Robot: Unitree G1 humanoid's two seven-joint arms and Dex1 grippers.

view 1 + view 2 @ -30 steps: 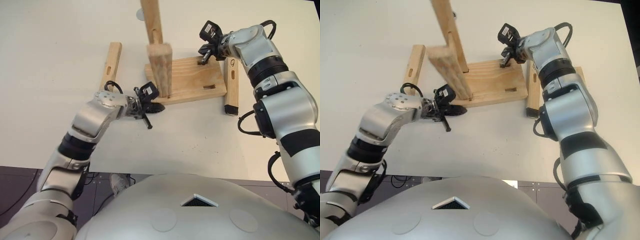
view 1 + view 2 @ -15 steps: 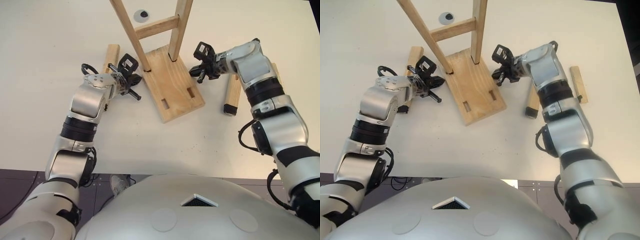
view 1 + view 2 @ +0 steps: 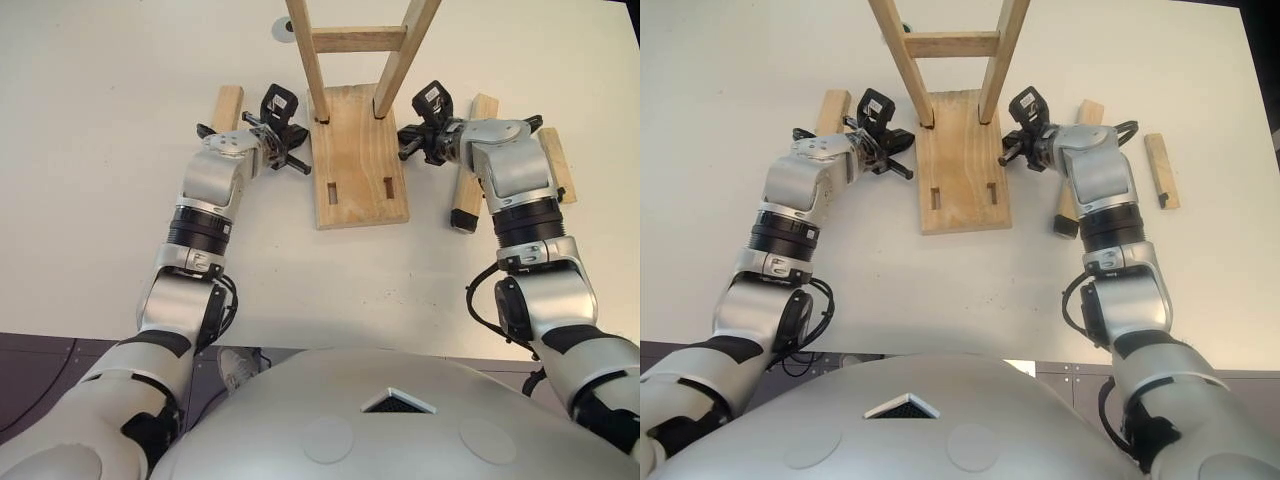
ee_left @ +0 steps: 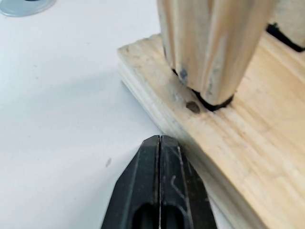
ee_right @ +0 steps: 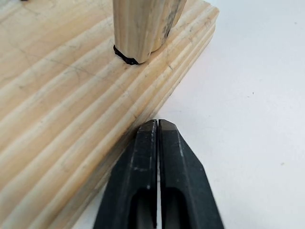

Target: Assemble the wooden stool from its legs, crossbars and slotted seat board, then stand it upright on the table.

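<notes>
The slotted seat board [image 3: 357,170] lies flat on the white table. Two legs [image 3: 308,60] [image 3: 403,55] stand in its far slots, joined by a crossbar [image 3: 358,39]. The two near slots [image 3: 332,187] are empty. My left gripper [image 3: 300,168] is shut, its tips close beside the board's left edge near the left leg's foot [image 4: 209,47]. My right gripper [image 3: 404,142] is shut too, tips beside the board's right edge [image 5: 157,90] near the other leg [image 5: 143,28]. Neither holds anything.
A loose leg [image 3: 228,104] lies left of my left gripper. Another loose leg [image 3: 467,185] with a dark end lies right of the board, with a short bar [image 3: 555,160] beyond it. A small grey disc [image 3: 283,27] sits at the far side.
The board with its two legs has turned from lying crosswise to lengthwise in front of me. Both grippers have shifted to the far corners on either side of it.
</notes>
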